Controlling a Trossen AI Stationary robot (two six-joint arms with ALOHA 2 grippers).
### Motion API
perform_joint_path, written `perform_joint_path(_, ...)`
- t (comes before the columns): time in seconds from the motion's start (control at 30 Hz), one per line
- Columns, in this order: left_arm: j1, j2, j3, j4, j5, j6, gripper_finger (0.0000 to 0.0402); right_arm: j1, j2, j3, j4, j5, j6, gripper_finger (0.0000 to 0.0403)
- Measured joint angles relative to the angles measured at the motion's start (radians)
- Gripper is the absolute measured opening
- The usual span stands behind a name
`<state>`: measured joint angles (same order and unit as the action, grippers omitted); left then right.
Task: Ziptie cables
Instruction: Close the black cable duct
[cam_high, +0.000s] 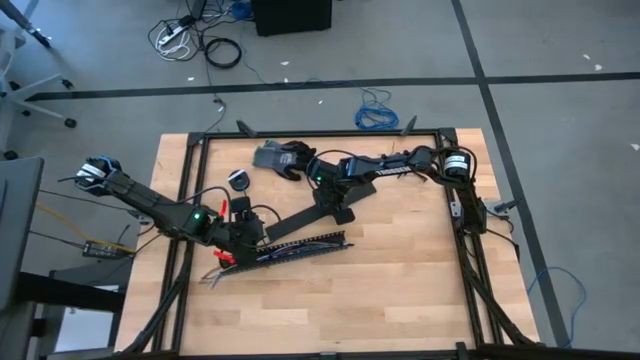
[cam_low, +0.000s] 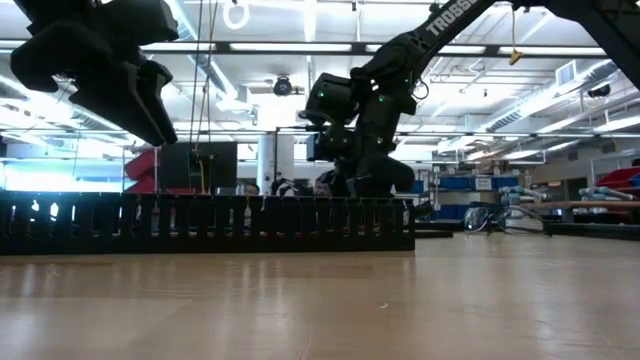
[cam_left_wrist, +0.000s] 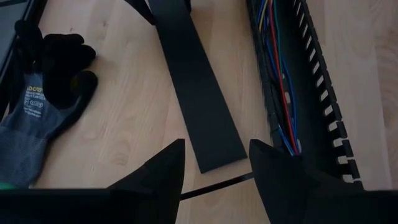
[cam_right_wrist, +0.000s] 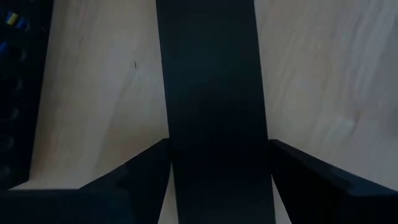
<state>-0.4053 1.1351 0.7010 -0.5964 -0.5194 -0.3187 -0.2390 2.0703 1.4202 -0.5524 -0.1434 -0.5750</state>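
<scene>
The cables (cam_left_wrist: 280, 93) lie inside the black slotted channel (cam_high: 300, 246), which rests at a slant on the wooden desk (cam_high: 400, 280), toward its left front part. They are thin wires in blue, red, yellow and other colours, and they run along the channel between its toothed walls. At the channel's left end some wires come out and spread on the desk.

Just beside the channel lies a flat black strip (cam_left_wrist: 196, 87), long and narrow, also at a slant, with a small gap of bare wood between the two. In the left wrist view one end of this strip is cut square and lies near the channel.

The left gripper (cam_high: 245, 232) hangs over the left end of the channel. Its jaws stand apart, and nothing is between them; a thin dark line crosses the gap below them, but I cannot tell what it is.

The right gripper (cam_high: 335, 208) is over the upper part of the flat strip. Its jaws are spread wide, one on each side of the strip; whether they touch it I cannot tell.

A grey and black work glove (cam_high: 280, 158) lies near the back edge of the desk, well apart from the channel.
</scene>
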Motion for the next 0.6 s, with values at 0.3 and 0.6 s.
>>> perform_joint_path(0.3, 0.000, 0.000, 0.000, -0.001, 0.000, -0.003, 0.0173, 0.000, -0.002, 0.001, 0.000, 0.019, -0.004, 0.0225)
perform_joint_path(0.6, 0.000, 0.000, 0.000, -0.012, 0.000, -0.002, 0.0173, 0.021, -0.017, 0.001, -0.041, 0.084, -0.003, 0.0233)
